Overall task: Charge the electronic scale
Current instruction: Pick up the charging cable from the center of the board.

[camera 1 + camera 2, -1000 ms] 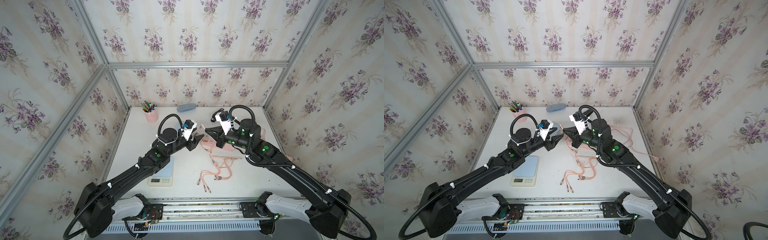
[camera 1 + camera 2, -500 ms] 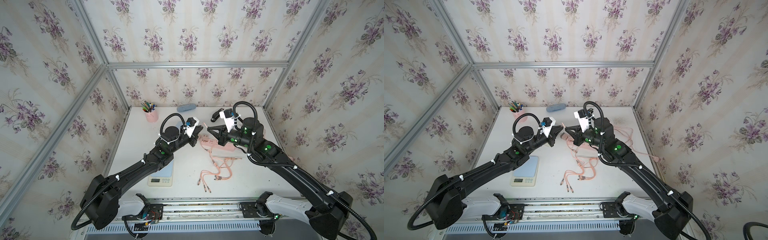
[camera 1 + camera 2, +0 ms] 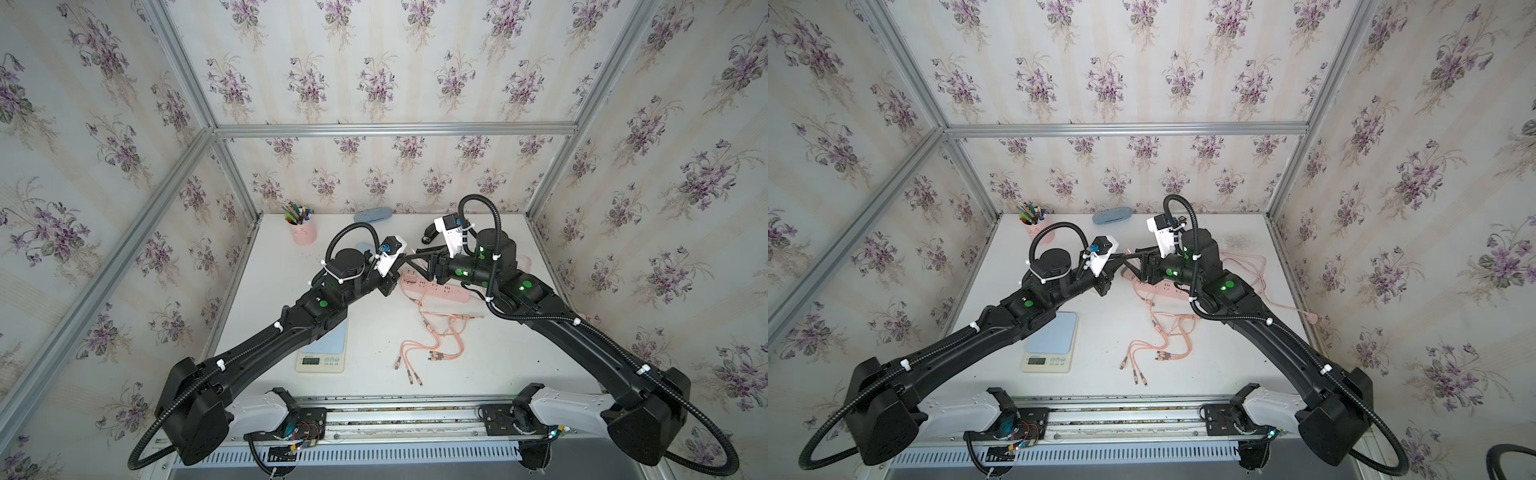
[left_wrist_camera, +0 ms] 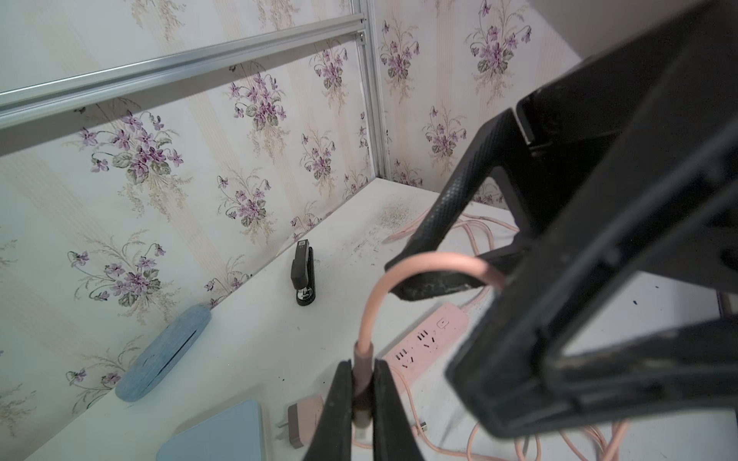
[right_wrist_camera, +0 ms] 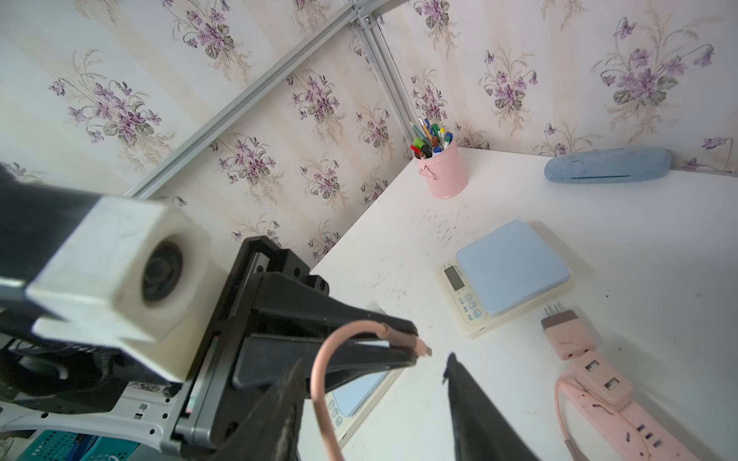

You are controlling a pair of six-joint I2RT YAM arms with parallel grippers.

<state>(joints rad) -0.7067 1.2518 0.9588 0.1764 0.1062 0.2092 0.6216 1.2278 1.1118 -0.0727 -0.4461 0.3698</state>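
Tabletop (image 3: 498, 374): pink cable (image 4: 369, 315) in L tool (image 4: 362, 375)

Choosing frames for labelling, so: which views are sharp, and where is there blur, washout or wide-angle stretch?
Both top views: wide-angle lens splays the frame rails outward, scale sharp, light even. Left wrist view: stapler crisp, bright table slightly washed out. Right wrist view: near white camera housing blurred, pen cup in focus.
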